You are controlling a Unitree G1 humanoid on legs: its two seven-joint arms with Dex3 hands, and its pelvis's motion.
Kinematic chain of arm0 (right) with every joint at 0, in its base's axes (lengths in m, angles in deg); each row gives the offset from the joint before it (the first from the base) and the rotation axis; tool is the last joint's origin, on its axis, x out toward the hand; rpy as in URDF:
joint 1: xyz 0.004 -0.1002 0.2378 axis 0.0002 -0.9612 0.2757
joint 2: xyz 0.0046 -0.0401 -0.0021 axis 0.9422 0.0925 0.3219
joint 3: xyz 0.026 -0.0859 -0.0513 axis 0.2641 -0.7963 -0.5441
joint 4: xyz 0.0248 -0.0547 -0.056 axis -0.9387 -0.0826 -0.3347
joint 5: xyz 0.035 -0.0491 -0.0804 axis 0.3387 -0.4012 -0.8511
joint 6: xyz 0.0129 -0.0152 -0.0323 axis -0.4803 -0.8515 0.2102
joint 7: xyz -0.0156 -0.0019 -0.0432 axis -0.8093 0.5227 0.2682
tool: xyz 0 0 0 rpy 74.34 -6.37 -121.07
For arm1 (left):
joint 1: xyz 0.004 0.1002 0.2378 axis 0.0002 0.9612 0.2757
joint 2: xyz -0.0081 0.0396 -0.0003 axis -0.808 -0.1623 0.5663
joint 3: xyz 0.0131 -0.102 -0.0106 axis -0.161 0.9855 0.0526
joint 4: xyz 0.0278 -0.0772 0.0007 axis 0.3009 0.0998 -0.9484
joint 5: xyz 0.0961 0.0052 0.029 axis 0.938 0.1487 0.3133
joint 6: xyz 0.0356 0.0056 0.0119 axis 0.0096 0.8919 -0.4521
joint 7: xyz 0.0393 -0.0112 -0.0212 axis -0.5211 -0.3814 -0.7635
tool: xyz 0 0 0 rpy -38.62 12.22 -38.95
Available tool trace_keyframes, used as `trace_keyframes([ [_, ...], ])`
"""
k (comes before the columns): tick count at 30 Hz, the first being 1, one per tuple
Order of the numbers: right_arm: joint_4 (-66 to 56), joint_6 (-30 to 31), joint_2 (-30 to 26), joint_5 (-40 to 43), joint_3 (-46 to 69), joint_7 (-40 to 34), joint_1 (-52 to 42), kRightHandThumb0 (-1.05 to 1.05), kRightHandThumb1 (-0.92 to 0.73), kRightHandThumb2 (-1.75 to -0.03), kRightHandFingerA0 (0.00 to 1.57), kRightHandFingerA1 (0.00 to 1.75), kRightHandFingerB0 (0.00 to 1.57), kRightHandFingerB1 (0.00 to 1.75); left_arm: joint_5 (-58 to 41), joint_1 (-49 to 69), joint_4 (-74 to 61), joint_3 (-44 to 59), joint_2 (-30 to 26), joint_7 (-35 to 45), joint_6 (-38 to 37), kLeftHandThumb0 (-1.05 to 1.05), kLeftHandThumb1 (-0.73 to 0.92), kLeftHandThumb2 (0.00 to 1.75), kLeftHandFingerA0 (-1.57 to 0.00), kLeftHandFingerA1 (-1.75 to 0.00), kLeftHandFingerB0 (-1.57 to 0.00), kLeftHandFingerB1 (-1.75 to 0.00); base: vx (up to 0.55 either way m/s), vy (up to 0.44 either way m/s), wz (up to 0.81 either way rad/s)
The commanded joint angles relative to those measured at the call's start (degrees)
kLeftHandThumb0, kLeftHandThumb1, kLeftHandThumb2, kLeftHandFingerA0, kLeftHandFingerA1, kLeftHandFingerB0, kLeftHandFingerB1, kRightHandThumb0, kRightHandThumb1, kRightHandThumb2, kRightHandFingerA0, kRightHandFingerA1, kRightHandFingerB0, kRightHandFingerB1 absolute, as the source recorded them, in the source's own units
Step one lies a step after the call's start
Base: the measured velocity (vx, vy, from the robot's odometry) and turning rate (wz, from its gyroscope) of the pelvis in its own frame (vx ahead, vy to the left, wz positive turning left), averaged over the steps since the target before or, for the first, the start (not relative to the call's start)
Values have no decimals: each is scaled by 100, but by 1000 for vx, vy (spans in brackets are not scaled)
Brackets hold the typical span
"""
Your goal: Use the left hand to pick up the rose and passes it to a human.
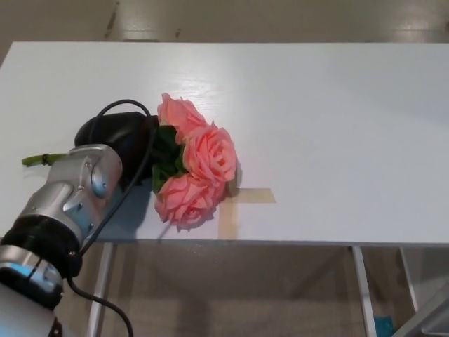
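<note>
A bunch of three pink roses [196, 163] with dark green leaves lies near the front edge of the white table [330, 119]. Its green stem end [41, 159] pokes out to the left behind my forearm. My black left hand [123, 140] sits right against the leaves, around the stem just left of the blooms, shut on it. The silver wrist and a black cable hide most of the hand. The blooms rest at or just above the table. My right hand does not show.
A tan tape cross [238, 200] is stuck on the table just right of the blooms, by the front edge. Below the edge are the table's legs [361, 281] and a brownish floor.
</note>
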Motion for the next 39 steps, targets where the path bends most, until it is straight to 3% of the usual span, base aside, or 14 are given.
trace_keyframes([
  [1,3,66,-43,47,-3,109,-9,-52,-80,-64,68,56,49,37,-364,237,-186,396,-70,-27,-236,-26,79,66,-67,-147,-79,-56,0,0,0],
  [9,0,104,-48,47,0,122,5,-52,-80,-64,68,55,48,37,-853,260,-719,1251,64,132,-182,-23,81,64,-73,-143,-70,-48,0,0,0],
  [10,-2,99,-42,57,11,110,-1,-53,-64,-100,61,66,41,55,-1283,197,-958,1618,166,293,-51,-27,81,64,-88,-98,-72,-49,0,0,0],
  [11,-5,90,-32,73,28,91,-10,-53,-64,-100,61,66,41,55,-1935,97,-1309,2159,318,530,147,-27,81,64,-88,-98,-72,-49,0,0,0],
  [12,-6,89,-30,91,49,80,1,-53,-81,-65,67,55,49,38,-2104,11,-1306,2308,365,628,176,-26,82,64,-87,-116,-80,-68,0,0,0],
  [13,-8,92,-28,103,66,73,12,-53,-81,-64,68,55,50,38,-2205,-53,-1326,2446,408,711,211,-26,82,65,-84,-125,-72,-95,0,0,0],
  [14,-9,97,-26,110,77,70,21,-53,-81,-64,68,55,50,38,-2260,-101,-1343,2541,438,764,235,-26,82,65,-84,-125,-72,-95,0,0,0],
  [16,-1,115,-32,91,74,44,46,-53,-81,-64,68,55,51,38,-2667,-303,-1593,2939,572,950,605,-23,84,65,-86,-143,-57,-123,0,0,0],
  [19,1,134,-32,89,78,50,47,-52,-81,-64,67,54,50,38,-2846,-373,-1737,3184,635,1103,832,-23,84,65,-88,-149,-55,-123,0,0,0],
  [20,3,148,-33,101,91,61,47,-52,-81,-64,67,54,50,38,-2887,-383,-1787,3255,645,1136,839,-24,83,68,-91,-151,-59,-115,0,0,0],
  [32,14,162,-48,125,179,137,96,-53,-81,-65,67,53,52,39,-3463,-514,-2476,3914,871,1333,1405,-22,83,68,-95,-152,-65,-114,0,0,0],
  [35,9,161,-45,103,163,136,91,-54,-81,-64,66,52,54,40,-3839,-532,-2677,4200,1008,1356,1725,-22,85,65,-102,-146,-73,-102,0,0,0],
  [39,5,158,-40,90,151,124,89,-54,-81,-64,66,52,54,40,-4017,-497,-2763,4347,1082,1352,1875,-22,85,65,-102,-146,-73,-102,0,0,0],
])
